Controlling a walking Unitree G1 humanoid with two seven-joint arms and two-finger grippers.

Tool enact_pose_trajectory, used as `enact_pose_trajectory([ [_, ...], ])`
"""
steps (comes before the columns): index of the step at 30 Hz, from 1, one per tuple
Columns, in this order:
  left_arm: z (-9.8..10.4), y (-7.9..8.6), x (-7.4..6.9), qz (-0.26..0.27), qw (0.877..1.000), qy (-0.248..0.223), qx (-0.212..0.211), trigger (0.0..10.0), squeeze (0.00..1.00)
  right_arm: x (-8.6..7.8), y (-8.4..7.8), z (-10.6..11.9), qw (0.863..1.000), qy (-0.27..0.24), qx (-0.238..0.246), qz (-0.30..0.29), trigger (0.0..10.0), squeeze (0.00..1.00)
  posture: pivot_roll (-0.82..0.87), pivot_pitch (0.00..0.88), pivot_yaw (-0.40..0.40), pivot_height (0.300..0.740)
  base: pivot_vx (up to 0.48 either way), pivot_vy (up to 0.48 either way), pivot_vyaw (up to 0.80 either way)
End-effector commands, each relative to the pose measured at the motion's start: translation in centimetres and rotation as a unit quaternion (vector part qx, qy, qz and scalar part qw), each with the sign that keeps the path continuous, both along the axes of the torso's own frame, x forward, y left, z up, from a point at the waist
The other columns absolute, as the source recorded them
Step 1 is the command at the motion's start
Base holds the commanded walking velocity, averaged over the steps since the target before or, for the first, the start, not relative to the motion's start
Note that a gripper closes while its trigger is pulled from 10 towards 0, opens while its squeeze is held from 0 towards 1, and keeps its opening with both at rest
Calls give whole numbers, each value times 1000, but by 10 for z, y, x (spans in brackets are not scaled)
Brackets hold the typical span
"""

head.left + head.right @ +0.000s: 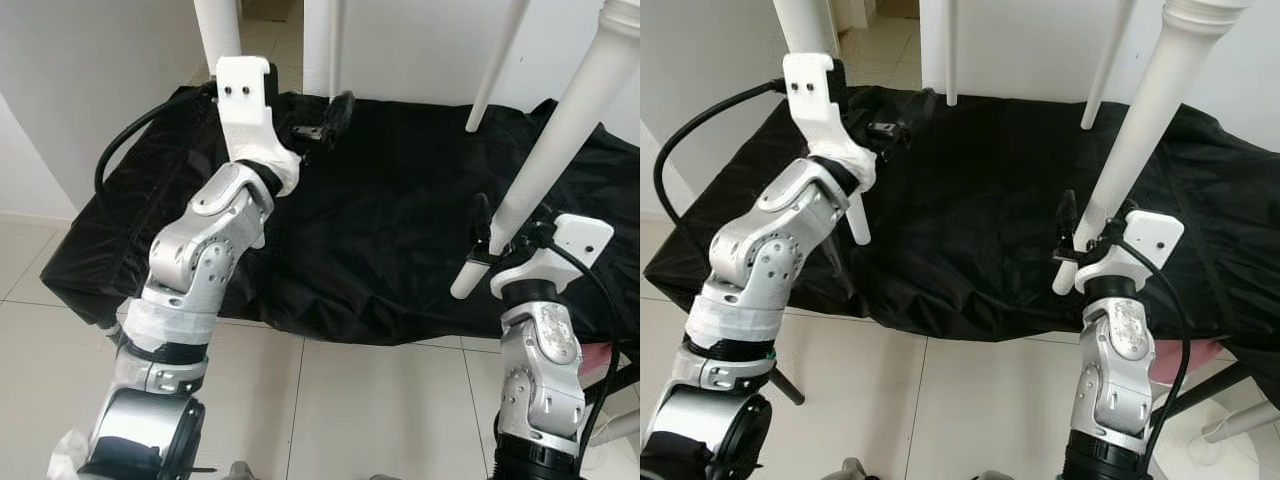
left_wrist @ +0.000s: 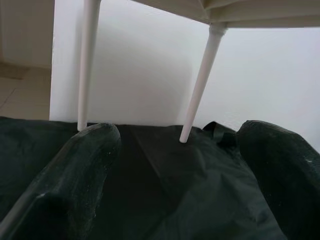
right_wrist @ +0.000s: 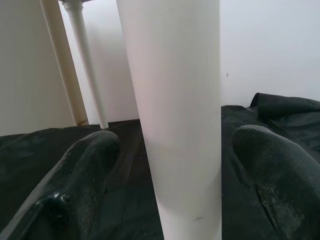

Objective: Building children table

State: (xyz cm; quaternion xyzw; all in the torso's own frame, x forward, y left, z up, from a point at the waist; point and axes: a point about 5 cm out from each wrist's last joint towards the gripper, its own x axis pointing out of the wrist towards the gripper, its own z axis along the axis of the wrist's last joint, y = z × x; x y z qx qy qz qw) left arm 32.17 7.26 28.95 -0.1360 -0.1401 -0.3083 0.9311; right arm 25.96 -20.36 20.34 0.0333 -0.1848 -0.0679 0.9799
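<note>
Floor: we see pale tiles (image 1: 380, 400) nearest to us, under both silver arms.
Black cloth: a black cover (image 1: 400, 220) is draped over a low surface ahead of us, its near edge hanging toward the tiles.
Right gripper: our right gripper (image 1: 1081, 240) is at the near edge of the cloth, toward its right corner. Its two black fingers (image 3: 80, 175) stand apart with the white leg between them, and we see a gap on each side of the leg in the right wrist view, so the pincer is open around it and not clamped.
Near right leg: this white table leg (image 1: 1135, 140) slants up and away from the gripper, its lower tip just inside the near edge of the cloth.
Left gripper: our left gripper (image 1: 325, 128) is held out over the far left part of the cloth. Its fingers (image 2: 75, 170) are spread wide with nothing between them, so it is open and holds nothing.
Near left leg: another white leg (image 1: 217, 30) rises behind the left wrist, near the left edge of the cloth.
Far legs: two thinner white legs (image 2: 200, 85) stand with their tips on the far edge of the cloth.
Table top: the white underside (image 2: 240, 10) where the legs join shows at the top of the left wrist view.
Wall: a white wall (image 1: 420, 50) stands just behind the far edge.
</note>
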Motion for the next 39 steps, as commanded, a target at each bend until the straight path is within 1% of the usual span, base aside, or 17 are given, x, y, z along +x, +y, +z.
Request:
enact_pose_trajectory([
  [1, 1, -4, -6, -40, 999, -19, 20, 10000, 0, -2, 1, 0, 1000, -2, 2, 2, 10000, 0, -55, 0, 0, 740, 0, 0, 0],
  [5, -1, -5, -8, -40, 999, -18, 22, 10000, 0, -2, 1, 1, 1000, -1, 1, 2, 10000, 0, -56, 0, 0, 740, 0, 0, 0],
  [6, -1, -5, -8, -40, 999, -18, 22, 10000, 0, -3, 1, 0, 1000, -1, 1, 2, 10000, 0, -56, 81, 23, 740, 0, 0, 0],
  [11, -3, -3, -10, -35, 999, -15, 26, 10000, 0, -3, 1, 0, 1000, 1, 1, 1, 10000, 0, -56, 83, 22, 740, 0, 0, 0],
  [14, -15, 5, -12, -14, 999, -11, 47, 10000, 0, -7, 2, -4, 1000, 8, -2, -6, 10000, 0, -65, 80, 27, 740, 0, 0, 0],
  [16, -19, 7, -14, -9, 998, -11, 53, 10000, 0, -9, 3, -5, 1000, 9, -2, -8, 10000, 0, -66, 80, 27, 740, 0, 0, 0],
  [17, -23, 11, -15, -1, 999, -4, 51, 10000, 0, -11, 4, -7, 1000, 12, -2, -9, 10000, 0, -68, 78, 27, 740, 0, 0, 0],
  [18, -23, 11, -15, -1, 999, -4, 51, 10000, 0, -11, 4, -7, 1000, 12, -2, -9, 10000, 0, -68, 78, 27, 740, 0, 0, 0],
  [19, -30, 16, -19, 10, 998, -1, 59, 10000, 0, -15, 6, -12, 1000, 19, -3, -11, 10000, 0, -65, 78, 24, 740, 0, 0, 0],
  [22, -40, 25, -24, 28, 997, 7, 70, 10000, 0, -20, 10, -19, 999, 32, -4, -11, 10000, 0, -60, 75, 21, 740, 0, 0, 0],
  [26, -45, 30, -25, 36, 996, 10, 81, 10000, 0, -18, 11, -21, 999, 35, -9, -4, 10000, 0, -56, 70, 14, 740, 0, 0, 0],
  [39, -50, 36, -29, 50, 995, 6, 90, 10000, 0, -17, 13, -23, 999, 40, -14, 5, 10000, 0, -49, 62, 2, 740, 0, 0, 0],
])
